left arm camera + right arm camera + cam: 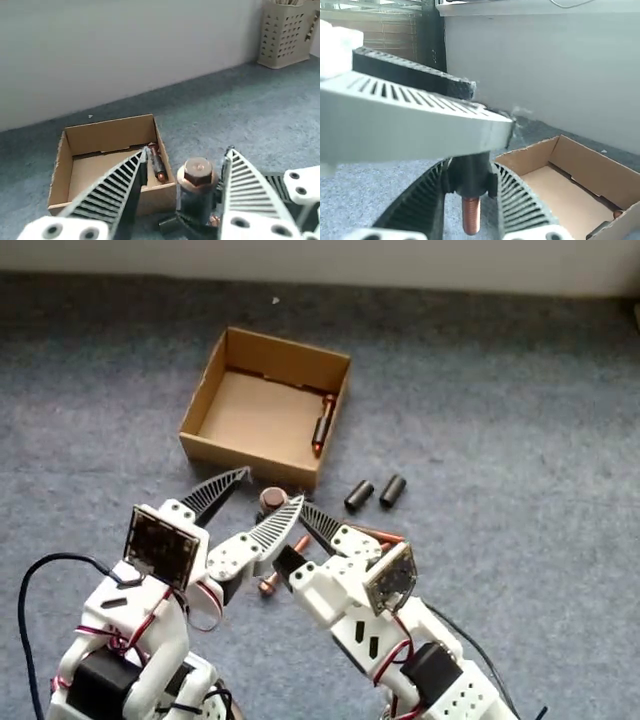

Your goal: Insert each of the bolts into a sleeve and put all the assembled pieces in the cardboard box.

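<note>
Quick status: right gripper [470, 176] is clamped tight on a black sleeve [469, 186]. The sleeve has a copper bolt [196, 171] pushed thru it. Hex head sits on 1 end, and in the right wrist cam the threaded tip pokes out the other end. In the high view the gripper holds that combo just in front of the cardboard box [200, 430], near the box's front corner on the right arm's side.

Left gripper [187, 152] is spread wide open w/ nothing in it. Its 2 fingers [116, 195] straddle the bolt head, 1 each side, w/ a gap on both sides afaict.

Inside the box there's already 1 assembled piece [322, 425], lying along the wall nearest the spare parts. On the carpet [500, 440] past that corner, 2 bare sleeves [358, 495] lie side by side, close but apart. A loose bolt [378, 534] lies right by the right arm's wrist, can't tell if it's touching. Another bolt head [268, 586] peeks out btw the 2 arms, its shank showing too.

Left wrist cam also catches a beige slotted basket [287, 32] by the wall [125, 50], well away from everything.
</note>
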Action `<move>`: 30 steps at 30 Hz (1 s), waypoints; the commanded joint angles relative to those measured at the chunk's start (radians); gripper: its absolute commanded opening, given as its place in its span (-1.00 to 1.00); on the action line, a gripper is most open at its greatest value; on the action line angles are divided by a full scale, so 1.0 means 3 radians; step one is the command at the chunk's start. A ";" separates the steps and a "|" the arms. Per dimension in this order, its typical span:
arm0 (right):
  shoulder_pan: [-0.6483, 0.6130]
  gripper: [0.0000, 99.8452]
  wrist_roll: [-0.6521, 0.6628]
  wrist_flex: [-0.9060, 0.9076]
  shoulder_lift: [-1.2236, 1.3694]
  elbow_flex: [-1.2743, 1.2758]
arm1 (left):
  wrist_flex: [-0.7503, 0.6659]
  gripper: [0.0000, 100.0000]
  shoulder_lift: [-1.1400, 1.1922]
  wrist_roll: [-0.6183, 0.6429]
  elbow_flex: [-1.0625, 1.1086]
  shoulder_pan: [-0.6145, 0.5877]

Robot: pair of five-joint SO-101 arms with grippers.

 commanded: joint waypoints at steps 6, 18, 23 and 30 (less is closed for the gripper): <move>0.0043 -0.99 0.0010 0.0136 -0.0043 0.0366 | 0.0189 -0.47 0.0018 -0.0036 -0.0381 -0.0453; 0.0616 -0.99 -0.0547 0.0468 0.0003 -0.0038 | 0.0803 -0.47 0.0013 -0.0036 -0.0309 -0.1230; 0.0606 -0.99 -0.0547 0.0315 0.0591 -0.0361 | 0.0736 -0.47 0.0013 0.0000 0.0299 -0.1424; 0.0621 -0.99 -0.0547 -0.0662 0.2365 -0.1097 | 0.0113 -0.47 0.0013 0.0297 0.0898 -0.1788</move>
